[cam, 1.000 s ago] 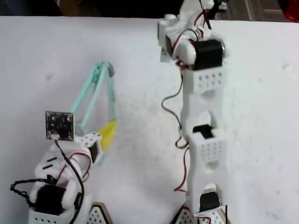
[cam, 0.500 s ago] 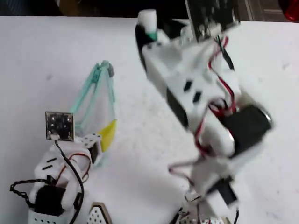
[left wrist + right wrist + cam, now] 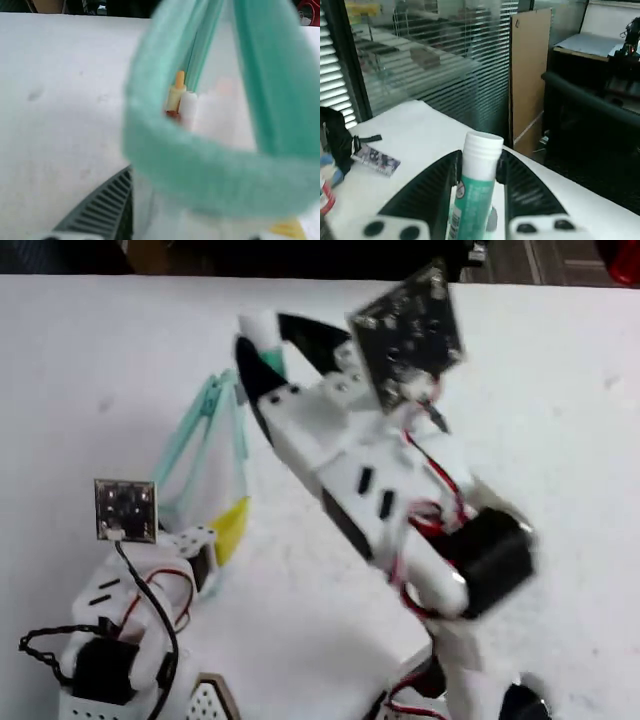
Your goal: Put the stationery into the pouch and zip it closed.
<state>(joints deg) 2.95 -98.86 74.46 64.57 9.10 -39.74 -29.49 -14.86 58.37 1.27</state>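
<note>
Right end effector (image 3: 480, 155), angled upward, clamps glue stick (image 3: 477, 192).

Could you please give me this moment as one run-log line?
left gripper: gripping mint-green-trimmed clear pouch | right gripper: white-capped green glue stick between jaws, near pouch | pouch: unzipped

The pouch (image 3: 200, 170) had fuzzy, matt mint cloth edging and translucent plastic walls. The glue stick (image 3: 478, 192) was smooth white plastic with a green label. The right pincer (image 3: 479, 155) was matt black ribbed plastic. The desk (image 3: 100, 350) was matt white.
</note>
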